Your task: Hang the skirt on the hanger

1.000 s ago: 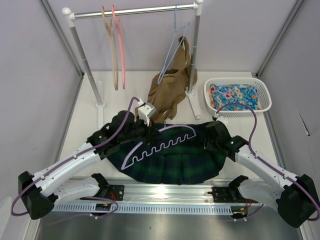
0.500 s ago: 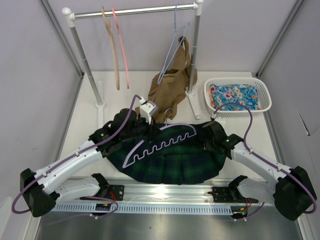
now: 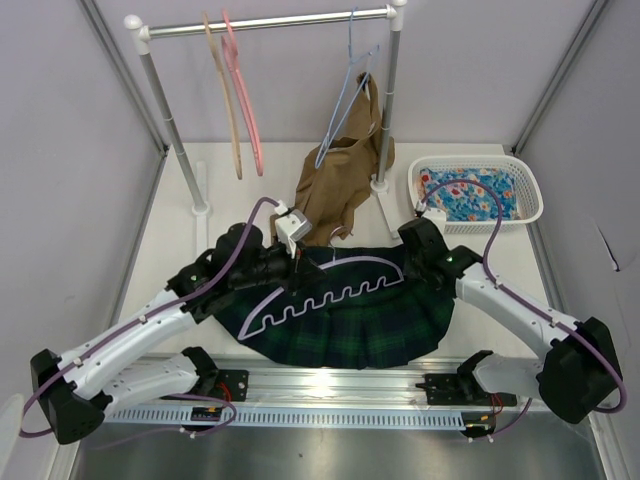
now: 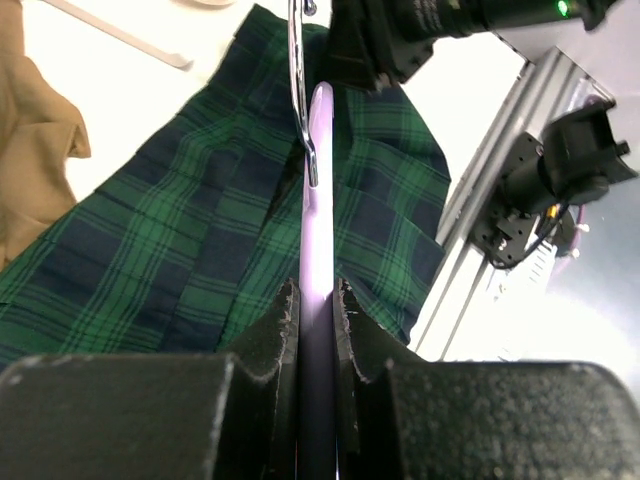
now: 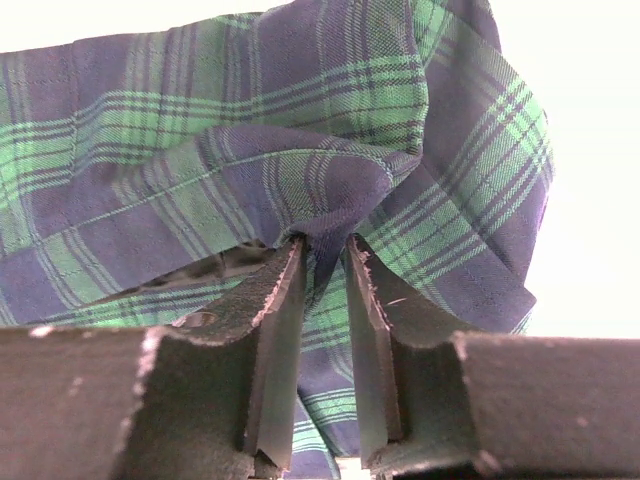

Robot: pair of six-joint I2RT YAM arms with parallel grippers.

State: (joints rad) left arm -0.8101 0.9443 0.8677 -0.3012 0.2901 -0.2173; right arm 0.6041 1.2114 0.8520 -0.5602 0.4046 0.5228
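The green and navy plaid skirt [image 3: 350, 325] lies spread on the table between the arms. The lavender hanger [image 3: 330, 290] with its scalloped bar lies on top of it, tilted up to the right. My left gripper [image 3: 292, 262] is shut on the hanger's upper arm near the metal hook; in the left wrist view the lavender bar [image 4: 318, 250] runs between the fingers. My right gripper [image 3: 418, 262] is still closing on a fold of the skirt [image 5: 330, 200] at its upper right corner.
A rack [image 3: 270, 22] at the back holds a tan hanger [image 3: 228, 100], a pink hanger [image 3: 246, 100] and a thin blue hanger [image 3: 345, 90] with a tan-brown garment [image 3: 340, 185]. A white basket [image 3: 476, 190] with blue floral cloth stands at the back right. A metal rail [image 3: 330, 385] runs along the near edge.
The right gripper has moved away from the bases; the left gripper has moved only a little. The hanger went with the left gripper, and the skirt's upper right corner was pulled further back.
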